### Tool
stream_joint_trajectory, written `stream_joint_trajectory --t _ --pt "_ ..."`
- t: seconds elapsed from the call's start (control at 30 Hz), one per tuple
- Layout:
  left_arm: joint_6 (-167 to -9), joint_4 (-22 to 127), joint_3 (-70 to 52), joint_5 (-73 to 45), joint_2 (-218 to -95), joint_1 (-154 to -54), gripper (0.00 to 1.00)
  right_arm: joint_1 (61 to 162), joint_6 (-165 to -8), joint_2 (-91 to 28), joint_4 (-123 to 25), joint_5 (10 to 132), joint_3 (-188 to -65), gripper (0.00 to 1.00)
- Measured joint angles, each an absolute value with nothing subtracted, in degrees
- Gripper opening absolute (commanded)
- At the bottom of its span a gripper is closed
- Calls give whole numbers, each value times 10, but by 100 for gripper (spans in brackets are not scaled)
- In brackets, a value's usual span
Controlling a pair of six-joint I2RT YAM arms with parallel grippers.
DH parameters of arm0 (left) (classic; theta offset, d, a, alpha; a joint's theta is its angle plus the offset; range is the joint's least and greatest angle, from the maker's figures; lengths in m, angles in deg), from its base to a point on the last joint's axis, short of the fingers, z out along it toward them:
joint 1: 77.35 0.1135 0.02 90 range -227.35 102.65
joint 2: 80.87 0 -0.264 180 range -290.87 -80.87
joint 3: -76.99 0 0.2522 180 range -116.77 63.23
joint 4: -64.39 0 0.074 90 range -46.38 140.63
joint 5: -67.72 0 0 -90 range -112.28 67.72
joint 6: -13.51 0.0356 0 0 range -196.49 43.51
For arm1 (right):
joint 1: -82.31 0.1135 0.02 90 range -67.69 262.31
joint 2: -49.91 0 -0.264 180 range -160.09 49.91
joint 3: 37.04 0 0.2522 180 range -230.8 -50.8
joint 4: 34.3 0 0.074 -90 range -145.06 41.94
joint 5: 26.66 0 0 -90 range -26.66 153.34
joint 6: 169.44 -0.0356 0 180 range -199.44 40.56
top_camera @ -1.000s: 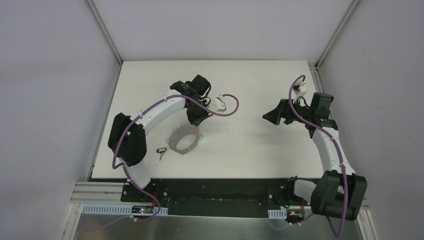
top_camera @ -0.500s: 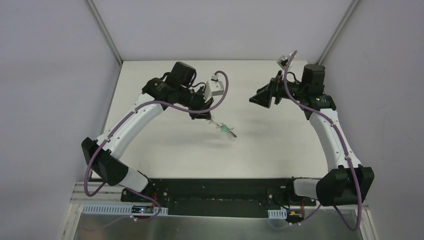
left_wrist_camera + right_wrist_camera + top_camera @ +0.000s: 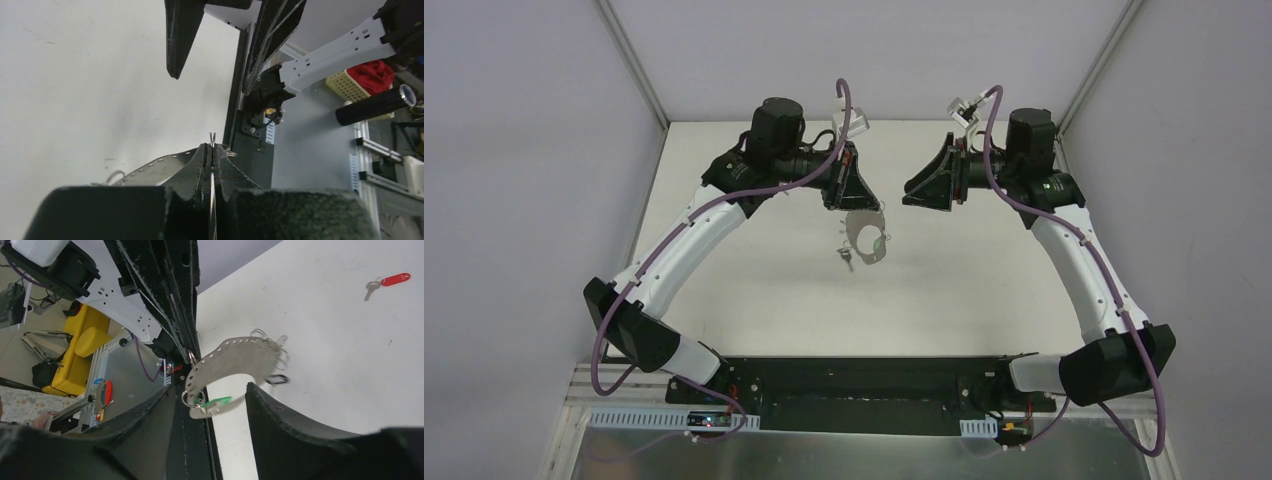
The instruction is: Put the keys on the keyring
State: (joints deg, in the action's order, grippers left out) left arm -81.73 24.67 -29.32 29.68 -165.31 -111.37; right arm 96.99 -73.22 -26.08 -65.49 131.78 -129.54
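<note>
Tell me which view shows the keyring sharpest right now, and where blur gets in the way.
Top external: even light, no glare, but the keyring is small. Left wrist: the left end effector fills the bottom, dark and blurred, hiding most of the ring. Right wrist: sharpest, ring's near edge fairly clear, but its far end and the keys on it blurred by motion, and the right end effector soft up close.

A matte white rectangular worktop [image 3: 754, 290] sits between plain pale grey enclosure walls [image 3: 524, 150] with slanted aluminium corner posts [image 3: 631, 65]. A bulky yellow piece of furniture [image 3: 85, 337] stands outside the enclosure.
</note>
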Motion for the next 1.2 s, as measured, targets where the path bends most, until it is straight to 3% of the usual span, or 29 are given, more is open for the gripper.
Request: stream_joint_trajectory --t 0.17,0.37,0.87,1.2 --pt "-911 344 -249 315 -1653 -1113 0 974 -745 -260 -648 1341 -1288 52" --pt "-997 425 -199 316 -1653 -1110 0 979 -763 -259 -627 1363 -1256 36" --pt "-1070 502 -162 311 -1653 -1110 0 981 -829 -259 -527 1376 -1214 35" --pt "-1076 515 -158 310 -1653 -1110 0 982 -866 -259 -484 1374 -1205 26"
